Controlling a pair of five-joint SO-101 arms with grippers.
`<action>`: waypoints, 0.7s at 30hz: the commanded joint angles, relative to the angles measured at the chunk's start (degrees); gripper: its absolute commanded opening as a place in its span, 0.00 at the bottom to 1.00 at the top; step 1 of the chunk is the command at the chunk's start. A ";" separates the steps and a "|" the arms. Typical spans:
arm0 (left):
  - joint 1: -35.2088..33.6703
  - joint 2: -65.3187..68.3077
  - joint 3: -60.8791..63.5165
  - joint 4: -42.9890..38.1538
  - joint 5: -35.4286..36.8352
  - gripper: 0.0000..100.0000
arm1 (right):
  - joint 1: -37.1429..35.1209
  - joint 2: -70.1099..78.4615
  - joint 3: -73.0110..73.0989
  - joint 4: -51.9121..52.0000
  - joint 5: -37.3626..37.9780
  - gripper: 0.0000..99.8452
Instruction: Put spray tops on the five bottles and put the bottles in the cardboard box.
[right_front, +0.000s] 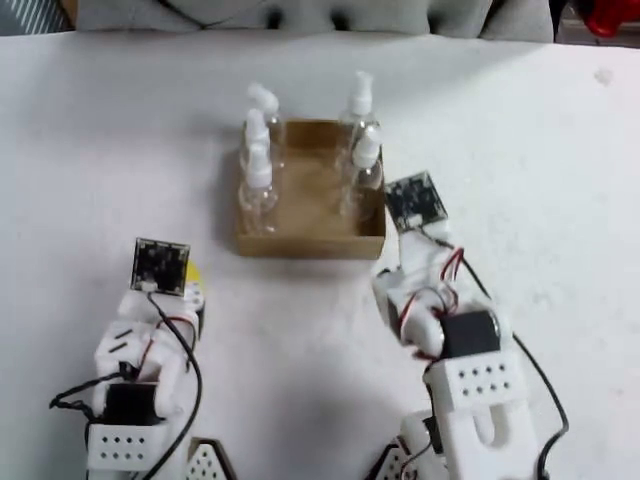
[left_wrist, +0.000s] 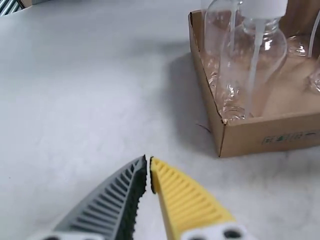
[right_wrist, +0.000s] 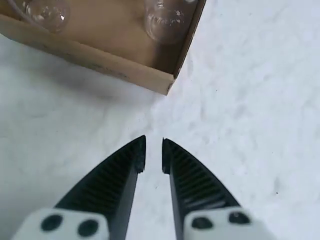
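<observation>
The cardboard box (right_front: 310, 245) sits mid-table with several clear bottles (right_front: 258, 190) standing upright in it, each with a white spray top (right_front: 360, 95). My left gripper (left_wrist: 148, 161) hovers low over bare table, short of the box's near left corner (left_wrist: 222, 145). Its grey and yellow fingers are shut tip to tip, with nothing held. A bottle (left_wrist: 252, 60) stands just inside that corner. My right gripper (right_wrist: 153, 147) points at the table just outside the box's near right corner (right_wrist: 167, 87), its black fingers shut to a thin slit with nothing between. Bottle bases (right_wrist: 162, 20) stand inside the box wall.
White tabletop (right_front: 520, 150) spreads all around the box. The left arm (right_front: 140, 380) and the right arm (right_front: 465, 370) rest near the front edge, either side of the box. A grey cushioned seat back (right_front: 300, 12) lies beyond the far edge.
</observation>
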 joint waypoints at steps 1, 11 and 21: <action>-1.71 -0.48 0.00 -1.05 -0.70 0.02 | 0.57 -7.16 3.25 0.31 0.53 0.02; -2.07 -0.48 0.00 -1.05 -0.70 0.02 | 0.66 -24.40 15.74 0.22 0.44 0.02; -2.07 -0.57 0.00 0.97 -0.70 0.02 | 1.01 -36.35 25.76 0.66 -0.09 0.02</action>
